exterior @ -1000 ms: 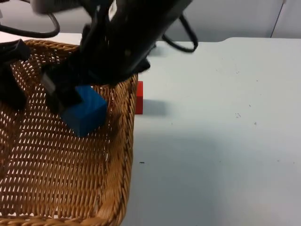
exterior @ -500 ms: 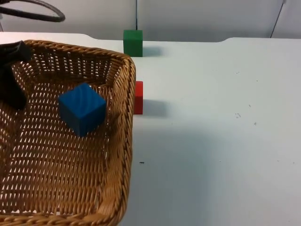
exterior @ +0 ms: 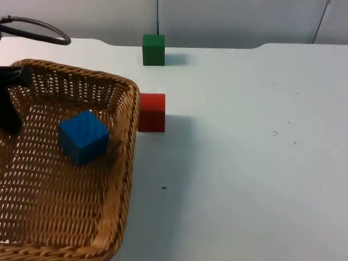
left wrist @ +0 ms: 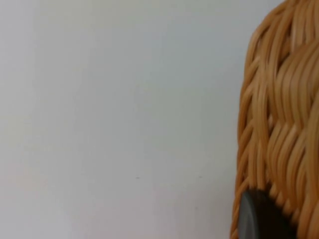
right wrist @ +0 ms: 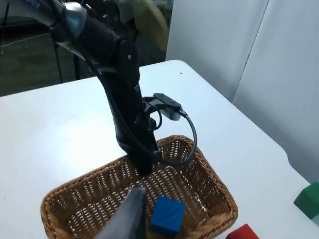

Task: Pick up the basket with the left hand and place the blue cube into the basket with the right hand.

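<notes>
— Where is the blue cube (exterior: 83, 137)?
— It lies inside the wicker basket (exterior: 122, 163), near the far wall. The left gripper (exterior: 11, 103) clamps the basket's far left rim.
— And beyond that?
— A red cube (exterior: 151, 112) stands just beside the basket's right rim; a green cube (exterior: 154, 49) sits farther back by the partition wall (exterior: 228, 22).
— The right gripper (right wrist: 130, 209)?
— Above the basket, seen from its wrist; I cannot tell how its jaws stand.

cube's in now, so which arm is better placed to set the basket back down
Left. The left gripper is clamped on the wicker basket's left rim, with the blue cube inside. The right gripper is raised well above it and holds nothing.
</notes>
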